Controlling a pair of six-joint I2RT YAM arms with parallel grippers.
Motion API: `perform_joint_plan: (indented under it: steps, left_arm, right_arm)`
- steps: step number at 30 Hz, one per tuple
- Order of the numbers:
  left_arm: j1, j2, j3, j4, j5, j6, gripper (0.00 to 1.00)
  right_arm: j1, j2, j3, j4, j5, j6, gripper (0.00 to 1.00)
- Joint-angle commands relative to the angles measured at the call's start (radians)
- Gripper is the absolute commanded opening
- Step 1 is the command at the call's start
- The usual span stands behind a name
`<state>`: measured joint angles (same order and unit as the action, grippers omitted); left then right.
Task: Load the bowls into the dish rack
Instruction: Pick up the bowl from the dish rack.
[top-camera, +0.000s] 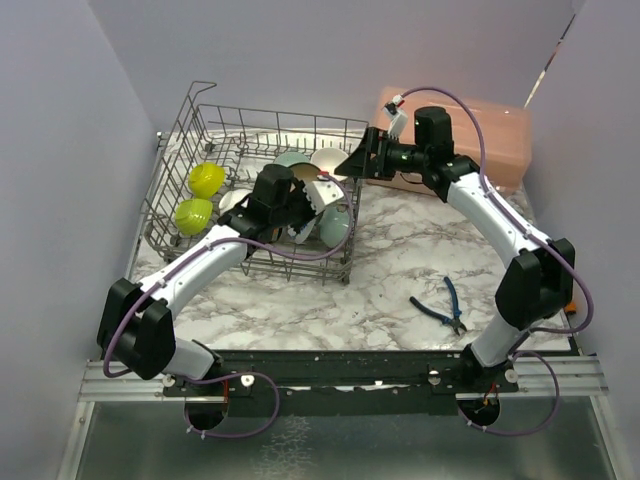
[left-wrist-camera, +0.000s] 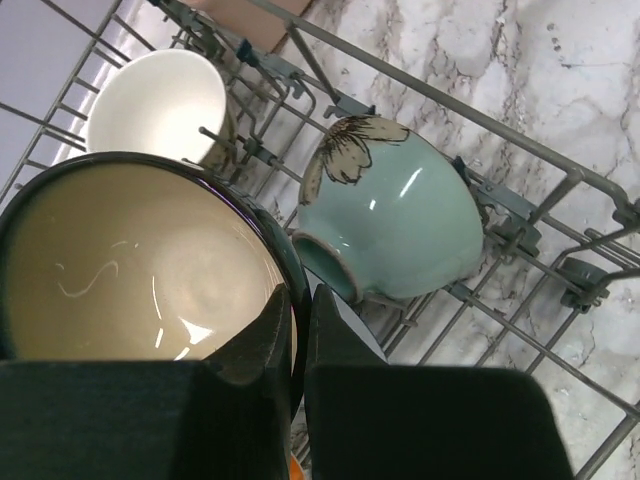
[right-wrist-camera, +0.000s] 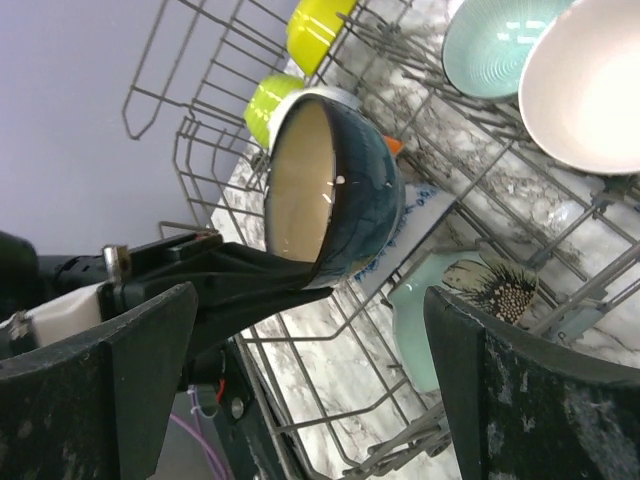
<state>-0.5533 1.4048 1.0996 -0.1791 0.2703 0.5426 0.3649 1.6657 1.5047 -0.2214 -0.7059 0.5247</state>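
The dish rack (top-camera: 180, 140) stands at the back left of the table. My left gripper (top-camera: 290, 200) is inside it, shut on the rim of a dark blue bowl (left-wrist-camera: 130, 270) with a beige inside, held tilted on edge above the wires; its jaws (left-wrist-camera: 300, 310) pinch the rim. A pale teal flower bowl (left-wrist-camera: 390, 220) and a white bowl (left-wrist-camera: 160, 100) lie just beyond. My right gripper (top-camera: 352, 163) is open and empty over the rack's right rear corner. Its view shows the held bowl (right-wrist-camera: 345, 190), two lime-yellow bowls (right-wrist-camera: 315, 25), a ribbed teal bowl (right-wrist-camera: 495, 40) and a white bowl (right-wrist-camera: 590, 85).
A pink lidded box (top-camera: 490, 130) sits at the back right behind the right arm. Blue-handled pliers (top-camera: 440, 305) lie on the marble table (top-camera: 400, 250) at the front right. Purple walls close in the left, back and right sides.
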Motion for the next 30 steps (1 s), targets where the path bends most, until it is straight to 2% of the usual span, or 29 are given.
perform_joint_plan:
  steps: [1, 6, 9, 10, 12, 16, 17, 18, 23, 25, 27, 30]
  left_arm:
    - [-0.048, -0.058, 0.003, 0.155, -0.006, 0.079, 0.00]
    - [-0.104, -0.042, 0.017, 0.146, -0.030, 0.083, 0.00]
    - [-0.124, -0.033, 0.031, 0.143, -0.032, 0.084, 0.00]
    - [-0.128, -0.030, 0.035, 0.141, -0.033, 0.086, 0.00]
    - [-0.137, -0.026, 0.042, 0.137, -0.042, 0.085, 0.00]
    - [-0.140, -0.026, 0.054, 0.135, -0.078, 0.054, 0.00]
    - [-0.139, -0.028, 0.057, 0.135, -0.085, 0.041, 0.06]
    - [-0.140, -0.029, 0.061, 0.135, -0.095, 0.022, 0.15]
    - [-0.137, -0.024, 0.111, 0.118, -0.215, -0.205, 0.74]
    - [-0.131, -0.039, 0.114, 0.121, -0.219, -0.286, 0.90]
    - [-0.118, -0.055, 0.118, 0.126, -0.204, -0.376, 0.99]
    - [-0.078, -0.074, 0.114, 0.126, -0.175, -0.523, 0.99]
  right_arm:
    - [0.007, 0.068, 0.047, -0.110, -0.032, -0.054, 0.99]
    - [0.050, 0.136, 0.104, -0.189, 0.006, -0.106, 0.96]
    - [0.070, 0.173, 0.132, -0.219, 0.038, -0.131, 0.91]
    - [0.073, 0.181, 0.137, -0.219, 0.045, -0.134, 0.85]
    - [0.075, 0.196, 0.155, -0.230, 0.050, -0.141, 0.64]
    - [0.076, 0.212, 0.178, -0.258, 0.077, -0.173, 0.13]
    - [0.077, 0.211, 0.178, -0.260, 0.086, -0.181, 0.03]
    - [0.077, 0.207, 0.177, -0.259, 0.101, -0.189, 0.01]
    - [0.073, 0.163, 0.124, -0.191, 0.149, -0.198, 0.00]
    - [0.069, 0.147, 0.101, -0.163, 0.153, -0.197, 0.00]
    - [0.061, 0.126, 0.081, -0.138, 0.142, -0.192, 0.00]
    - [0.057, 0.082, 0.042, -0.095, 0.137, -0.191, 0.00]
